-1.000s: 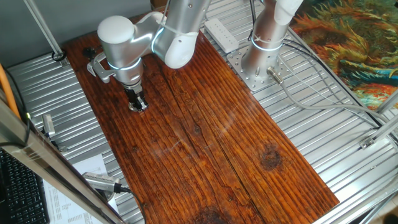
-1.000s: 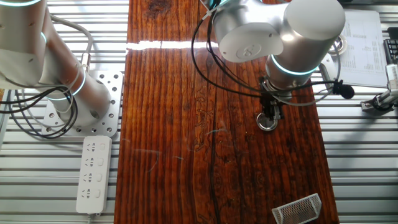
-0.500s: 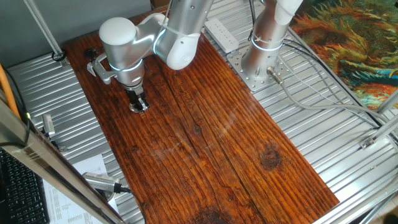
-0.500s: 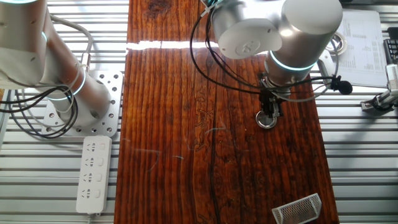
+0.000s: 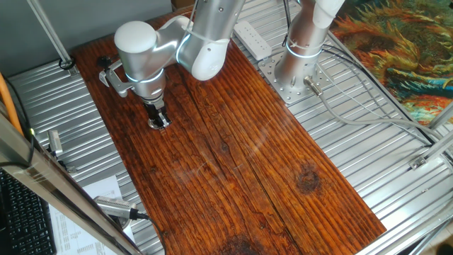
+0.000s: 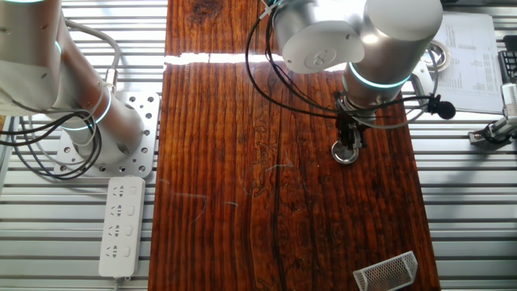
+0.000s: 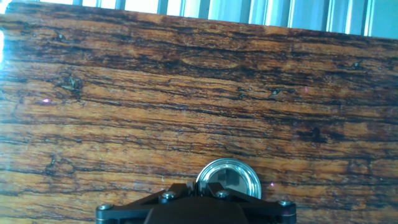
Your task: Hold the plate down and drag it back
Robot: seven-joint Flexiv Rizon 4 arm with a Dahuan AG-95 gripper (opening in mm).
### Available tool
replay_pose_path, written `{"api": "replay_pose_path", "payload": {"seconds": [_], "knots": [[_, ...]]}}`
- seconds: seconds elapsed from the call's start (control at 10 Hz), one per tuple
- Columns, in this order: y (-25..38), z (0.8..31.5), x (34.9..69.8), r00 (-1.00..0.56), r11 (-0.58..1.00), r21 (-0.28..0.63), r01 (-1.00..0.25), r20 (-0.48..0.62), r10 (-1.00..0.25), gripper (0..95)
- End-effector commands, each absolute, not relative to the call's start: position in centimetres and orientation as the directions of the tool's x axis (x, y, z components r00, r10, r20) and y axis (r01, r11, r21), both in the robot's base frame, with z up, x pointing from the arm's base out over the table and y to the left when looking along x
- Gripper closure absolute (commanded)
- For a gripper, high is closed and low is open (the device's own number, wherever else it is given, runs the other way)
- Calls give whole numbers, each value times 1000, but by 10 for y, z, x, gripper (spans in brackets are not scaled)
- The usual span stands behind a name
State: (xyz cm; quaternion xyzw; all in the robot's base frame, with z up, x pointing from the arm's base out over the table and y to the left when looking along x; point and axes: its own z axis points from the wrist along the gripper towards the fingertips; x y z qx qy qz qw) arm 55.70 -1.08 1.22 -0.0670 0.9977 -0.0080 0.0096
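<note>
The plate (image 6: 346,155) is a small round silvery disc with a dark centre, lying flat on the wooden board (image 6: 242,202) near its right edge. It also shows in the one fixed view (image 5: 157,125) and at the bottom of the hand view (image 7: 229,176). My gripper (image 6: 347,145) points straight down with its closed tip pressed on the plate's top. In the one fixed view the gripper (image 5: 158,120) hides most of the disc. In the hand view the gripper (image 7: 193,194) covers the plate's near edge.
A second arm's base (image 6: 105,129) and a white power strip (image 6: 121,222) stand left of the board. A wire mesh holder (image 6: 386,271) lies at the board's lower right corner. A paper sheet (image 6: 472,65) and metal parts lie right of the board.
The gripper and the plate under it have slid together a short way along the board, upward in the other fixed view. The tip stays on the disc.
</note>
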Motion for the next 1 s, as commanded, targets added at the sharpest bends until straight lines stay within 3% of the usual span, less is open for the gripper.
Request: {"api": "replay_pose_path", "payload": {"seconds": [0.1,1.0], "knots": [[-7,14,558,-992,992,-17,-128,-18,-128,950],[1,13,555,-990,990,-34,-139,-12,-139,950]]}}
